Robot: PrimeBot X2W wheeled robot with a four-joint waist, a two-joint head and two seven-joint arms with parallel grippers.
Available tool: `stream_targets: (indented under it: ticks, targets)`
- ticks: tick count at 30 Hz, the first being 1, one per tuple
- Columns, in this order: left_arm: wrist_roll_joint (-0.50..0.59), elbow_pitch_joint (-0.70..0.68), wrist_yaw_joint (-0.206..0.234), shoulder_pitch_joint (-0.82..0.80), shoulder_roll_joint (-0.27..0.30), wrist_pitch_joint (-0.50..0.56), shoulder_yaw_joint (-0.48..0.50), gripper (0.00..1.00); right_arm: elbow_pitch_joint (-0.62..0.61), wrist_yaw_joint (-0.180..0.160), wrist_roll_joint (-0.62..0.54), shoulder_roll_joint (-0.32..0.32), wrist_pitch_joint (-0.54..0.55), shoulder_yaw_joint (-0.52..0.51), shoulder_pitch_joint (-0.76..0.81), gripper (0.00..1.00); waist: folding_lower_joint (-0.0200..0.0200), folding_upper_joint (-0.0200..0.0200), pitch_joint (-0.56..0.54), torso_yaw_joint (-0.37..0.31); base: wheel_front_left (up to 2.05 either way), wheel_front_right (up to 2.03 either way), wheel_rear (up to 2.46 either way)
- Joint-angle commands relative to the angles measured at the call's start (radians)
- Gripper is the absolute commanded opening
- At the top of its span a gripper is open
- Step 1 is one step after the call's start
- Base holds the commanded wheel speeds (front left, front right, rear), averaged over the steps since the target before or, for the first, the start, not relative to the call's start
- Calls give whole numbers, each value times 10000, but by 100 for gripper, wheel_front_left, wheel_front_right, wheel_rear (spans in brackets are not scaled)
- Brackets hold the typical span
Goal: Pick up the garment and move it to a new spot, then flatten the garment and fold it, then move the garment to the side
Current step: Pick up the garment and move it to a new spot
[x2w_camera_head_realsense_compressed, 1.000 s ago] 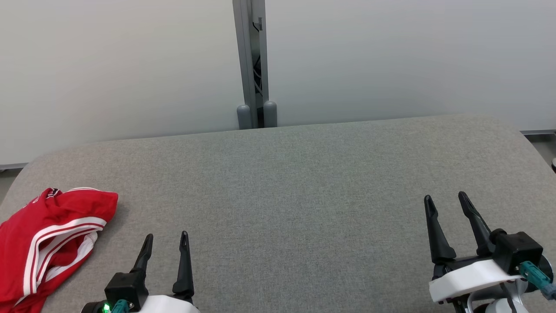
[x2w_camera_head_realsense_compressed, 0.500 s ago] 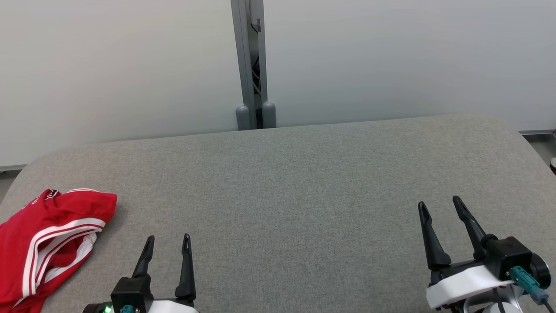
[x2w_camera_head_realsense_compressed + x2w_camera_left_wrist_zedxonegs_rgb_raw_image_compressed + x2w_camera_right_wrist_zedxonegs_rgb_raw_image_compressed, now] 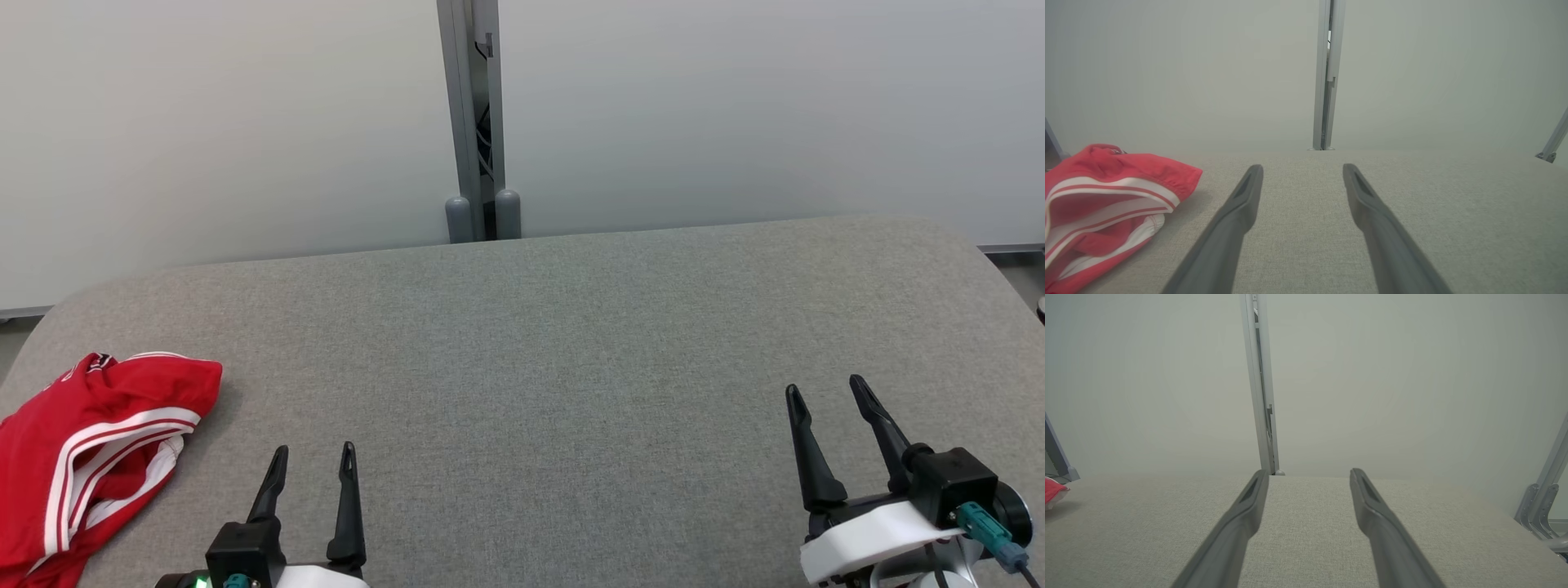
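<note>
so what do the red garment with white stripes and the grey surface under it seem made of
The red garment with white stripes looks like thin, smooth sportswear fabric, possibly synthetic: it lies crumpled in soft folds with a stitched hem. The rounded grey surface looks like matte woven upholstery cloth, with a fine flecked weave; what lies beneath cannot be told.

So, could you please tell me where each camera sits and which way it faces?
Head view: on the head, looking forward and down at the grey table; open left gripper lower left, open right gripper lower right.
Left wrist view: on the left wrist, looking along its fingers across the table to the wall.
Right wrist view: on the right wrist, likewise along its fingers.
Shared: all show the red garment and grey post.
</note>
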Motion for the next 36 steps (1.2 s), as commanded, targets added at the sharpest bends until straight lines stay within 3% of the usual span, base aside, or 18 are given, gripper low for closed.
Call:
stream_targets:
  ticks: [1,13,36]
  targets:
    - [-76,9,-9,-31,57,-55,52,100,30,18,49,-83,-48,7,-2,100,0,0,-2,11,0,0,0]
    - [-113,35,-14,-124,59,-54,144,100,131,18,261,-75,-47,216,147,100,0,0,29,868,0,0,0]
    - [354,-1,-341,42,52,-36,852,100,-131,17,984,-77,-27,901,327,100,0,0,-59,4279,0,0,0]
